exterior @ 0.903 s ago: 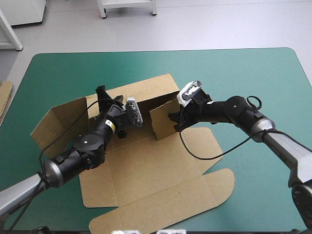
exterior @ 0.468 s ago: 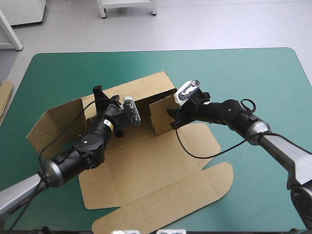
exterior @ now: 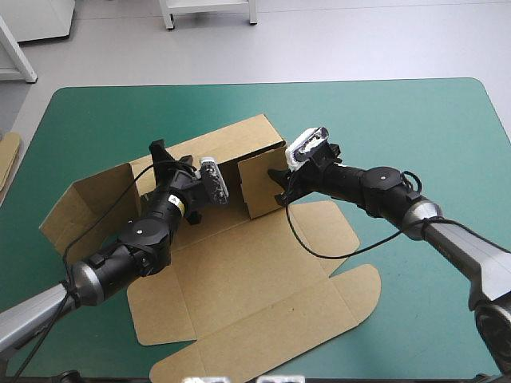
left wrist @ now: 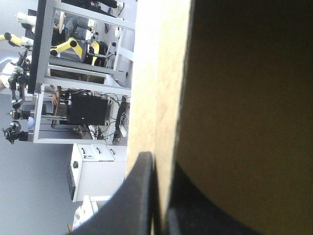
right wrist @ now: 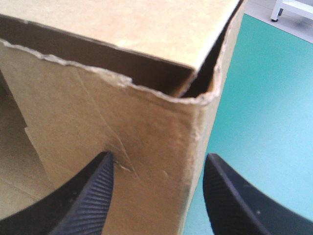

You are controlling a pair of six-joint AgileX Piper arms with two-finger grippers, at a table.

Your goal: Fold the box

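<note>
The left gripper [left wrist: 157, 161] is clamped all but closed on the rear wall [exterior: 231, 144] at the box's 11 o'clock, the right gripper [right wrist: 157, 157] spread wide astride the upright flap [exterior: 259, 187] at 1 o'clock, holding nothing, on the teal-green table [exterior: 399, 120] whose middle bears the brown box [exterior: 255, 279], base flat.
</note>
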